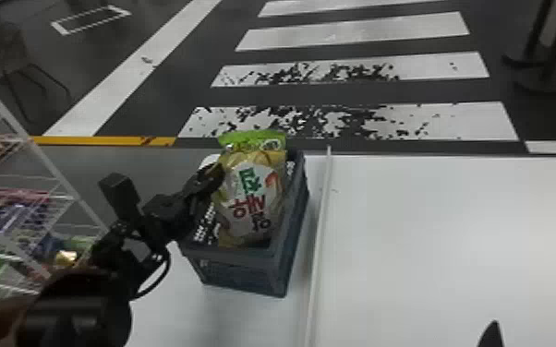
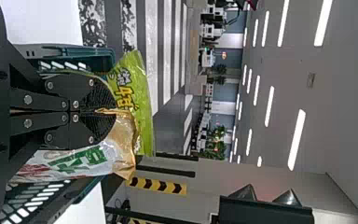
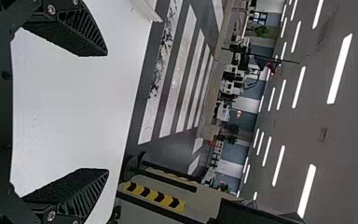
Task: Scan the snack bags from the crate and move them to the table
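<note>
While clamping the left claw (image 1: 214, 173) onto the gold edge of a white-and-gold snack bag (image 1: 251, 198), holding it partly inside the dark crate (image 1: 244, 265) near the middle of the frame. Seeing a green snack bag (image 1: 251, 137) just behind, poking above the rim. Resting the crate on the white counter (image 1: 429, 240), left of a pale strip (image 1: 321, 230). Holding the right claw (image 1: 492, 336) spread apart at the lower right, and glimpsing a wire rack (image 1: 53, 170) at far left.

From the head, I look down on my left claw (image 1: 216, 174) and right claw (image 1: 493, 336). Close behind each, a wrist camera looks out past it. All three see striped floor (image 1: 355, 33) beyond.
</note>
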Controlling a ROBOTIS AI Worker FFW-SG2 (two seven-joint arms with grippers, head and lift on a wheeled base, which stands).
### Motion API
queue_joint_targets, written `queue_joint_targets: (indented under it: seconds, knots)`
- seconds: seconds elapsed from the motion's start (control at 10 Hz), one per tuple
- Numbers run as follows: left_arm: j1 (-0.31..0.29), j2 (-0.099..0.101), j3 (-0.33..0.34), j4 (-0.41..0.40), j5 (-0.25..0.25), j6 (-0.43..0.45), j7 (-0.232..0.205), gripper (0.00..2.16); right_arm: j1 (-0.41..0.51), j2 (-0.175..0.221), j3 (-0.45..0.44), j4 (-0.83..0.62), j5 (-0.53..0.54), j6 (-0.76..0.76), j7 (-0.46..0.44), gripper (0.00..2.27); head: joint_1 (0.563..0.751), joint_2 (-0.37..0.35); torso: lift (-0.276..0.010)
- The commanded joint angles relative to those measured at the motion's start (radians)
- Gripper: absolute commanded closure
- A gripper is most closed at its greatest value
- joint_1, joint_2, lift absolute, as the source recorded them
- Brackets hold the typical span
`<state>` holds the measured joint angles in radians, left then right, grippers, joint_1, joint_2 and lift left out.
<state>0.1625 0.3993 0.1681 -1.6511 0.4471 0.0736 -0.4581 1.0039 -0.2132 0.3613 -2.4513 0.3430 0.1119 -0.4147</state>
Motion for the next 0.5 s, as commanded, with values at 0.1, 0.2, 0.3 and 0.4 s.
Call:
queue_joint_targets:
  seconds: [0.1,0.2,0.3,0.4]
  knots:
    - [0.055,-0.002,0.021,-0.111,0.005,0.009,0.019,2.09,-0.004,-0.003,0.005,0.000,0.001,0.001,-0.001,0.11,0.695,0.252,-0.095]
    - [0.074,0.001,0.037,-0.157,0.016,0.012,0.032,2.09,-0.004,-0.003,0.008,0.000,0.001,-0.002,-0.006,0.11,0.695,0.248,-0.095]
    - [0.086,0.003,0.060,-0.202,0.022,0.024,0.035,2.09,-0.004,-0.002,0.013,-0.002,0.001,-0.002,-0.010,0.11,0.695,0.249,-0.095]
    - [0.098,0.003,0.079,-0.248,0.021,0.048,0.047,2.09,-0.005,-0.002,0.015,-0.002,0.001,-0.005,-0.012,0.11,0.695,0.252,-0.095]
